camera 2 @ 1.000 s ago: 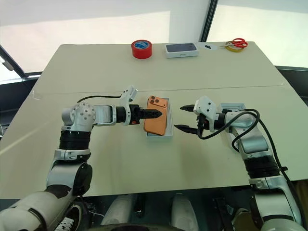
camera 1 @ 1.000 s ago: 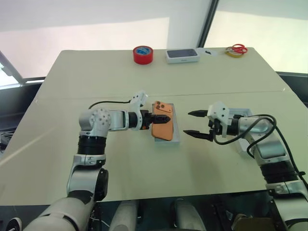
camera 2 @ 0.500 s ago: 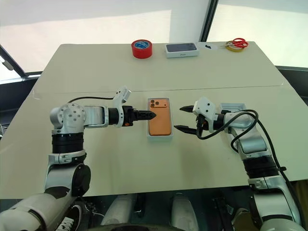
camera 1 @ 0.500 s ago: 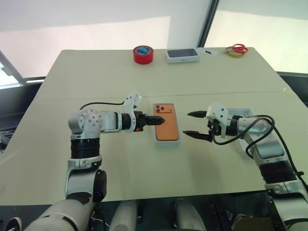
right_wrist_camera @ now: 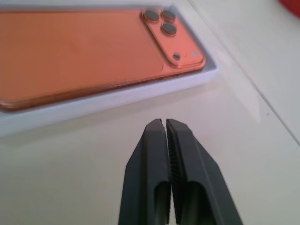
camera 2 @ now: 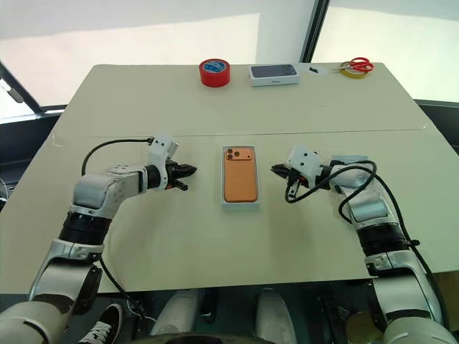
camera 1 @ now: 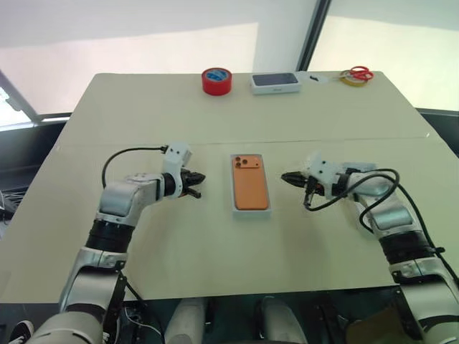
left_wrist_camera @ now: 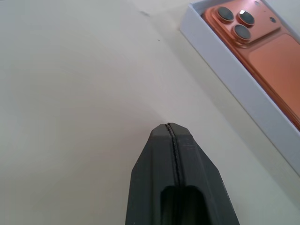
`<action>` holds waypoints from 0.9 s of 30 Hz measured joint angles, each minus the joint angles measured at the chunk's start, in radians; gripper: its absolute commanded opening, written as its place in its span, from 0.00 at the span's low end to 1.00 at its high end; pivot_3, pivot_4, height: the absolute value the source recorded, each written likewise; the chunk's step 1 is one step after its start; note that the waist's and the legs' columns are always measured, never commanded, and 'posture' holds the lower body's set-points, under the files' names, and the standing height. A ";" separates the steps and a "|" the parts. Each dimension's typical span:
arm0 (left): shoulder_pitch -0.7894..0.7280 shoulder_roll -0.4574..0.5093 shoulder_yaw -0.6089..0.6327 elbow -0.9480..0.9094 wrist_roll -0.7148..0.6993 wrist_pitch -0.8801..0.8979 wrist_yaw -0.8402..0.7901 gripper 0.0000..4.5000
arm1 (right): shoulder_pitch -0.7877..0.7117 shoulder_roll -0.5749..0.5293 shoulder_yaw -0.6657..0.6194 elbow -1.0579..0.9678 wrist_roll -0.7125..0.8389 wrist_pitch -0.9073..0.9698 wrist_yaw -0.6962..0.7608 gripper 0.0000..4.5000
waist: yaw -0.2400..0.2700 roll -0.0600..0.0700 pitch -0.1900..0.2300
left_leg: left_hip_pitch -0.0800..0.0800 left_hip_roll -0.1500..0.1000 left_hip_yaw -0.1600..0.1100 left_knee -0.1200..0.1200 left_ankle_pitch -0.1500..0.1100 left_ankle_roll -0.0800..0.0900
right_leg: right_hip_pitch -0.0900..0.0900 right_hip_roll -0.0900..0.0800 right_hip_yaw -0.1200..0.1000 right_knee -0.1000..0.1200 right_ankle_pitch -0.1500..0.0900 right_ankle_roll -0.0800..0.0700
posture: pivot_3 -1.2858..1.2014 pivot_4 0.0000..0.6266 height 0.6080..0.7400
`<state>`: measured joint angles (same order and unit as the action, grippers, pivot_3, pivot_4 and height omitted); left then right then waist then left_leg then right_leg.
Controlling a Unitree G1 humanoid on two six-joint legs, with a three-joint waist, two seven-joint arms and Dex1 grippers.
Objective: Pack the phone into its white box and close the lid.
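Observation:
The orange phone [camera 1: 249, 185] lies flat, camera lenses up, inside the shallow white box [camera 1: 252, 211] at the table's middle. My left gripper [camera 2: 191, 170] is shut and empty, a short way left of the box with its tip pointing at it. On the other side my right gripper [camera 1: 285, 176] is likewise shut and empty, its tip close to the box's right wall without touching. The wrist views show both pairs of fingers [left_wrist_camera: 169, 140] pressed together in front of the phone [right_wrist_camera: 84, 47]. The white lid [camera 1: 356, 167] lies behind my right forearm, mostly hidden.
Along the table's far edge stand a red tape roll [camera 1: 216, 80], a white box with a dark top [camera 1: 275, 83], and red-handled scissors on a yellow tape roll [camera 1: 353, 75]. A black cable loops beside each forearm.
The phone, tilted on the box at the left gripper, now lies flat inside it. The left gripper drew back to the left and shut. The right gripper shut too.

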<state>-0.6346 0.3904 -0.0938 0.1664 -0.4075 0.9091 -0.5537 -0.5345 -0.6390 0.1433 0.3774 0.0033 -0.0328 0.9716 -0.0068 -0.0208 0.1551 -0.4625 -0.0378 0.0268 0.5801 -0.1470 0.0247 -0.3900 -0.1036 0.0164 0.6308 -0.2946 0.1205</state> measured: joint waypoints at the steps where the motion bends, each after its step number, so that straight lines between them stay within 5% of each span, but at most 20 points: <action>1: -0.001 -0.010 0.000 0.010 -0.006 0.002 -0.017 0.01 | 0.000 0.006 0.008 0.005 -0.010 -0.001 -0.005 0.00 | -0.002 0.000 0.000 | 0.000 0.000 0.000 0.000 0.000 0.000 | 0.000 0.000 0.000 0.000 0.000 0.000 | 0.52 0.24 0.98; 9: -0.121 -0.136 -0.108 0.198 0.058 -0.085 -0.140 0.01 | 0.020 0.015 0.034 -0.008 -0.019 -0.011 0.011 0.00 | 0.012 0.000 0.000 | 0.001 0.000 -0.001 0.003 0.000 0.000 | 0.002 0.001 -0.002 0.002 0.001 0.003 | 0.52 0.24 0.98; 17: -0.268 -0.387 -0.147 0.480 0.137 -0.196 -0.234 0.01 | 0.184 -0.191 -0.101 -0.090 0.002 0.015 0.067 0.00 | 0.048 0.001 0.000 | -0.010 -0.003 0.001 0.017 -0.007 0.011 | 0.003 -0.003 -0.002 0.000 0.002 0.003 | 0.52 0.24 0.98; 27: -0.358 -0.542 -0.149 0.690 0.218 -0.357 -0.263 0.01 | 0.357 -0.297 -0.226 -0.144 0.022 0.005 0.080 0.00 | 0.045 0.002 0.000 | -0.012 -0.003 0.001 0.018 -0.007 0.011 | 0.001 -0.002 -0.003 0.000 0.002 0.003 | 0.52 0.24 0.98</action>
<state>-0.9923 -0.1519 -0.2425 0.8565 -0.1900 0.5522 -0.8166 -0.1776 -0.9365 -0.0830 0.2336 0.0253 -0.0274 1.0514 0.0382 -0.0187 0.1554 -0.4742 -0.0405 0.0279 0.5985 -0.1538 0.0360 -0.3889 -0.1059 0.0137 0.6312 -0.2930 0.1236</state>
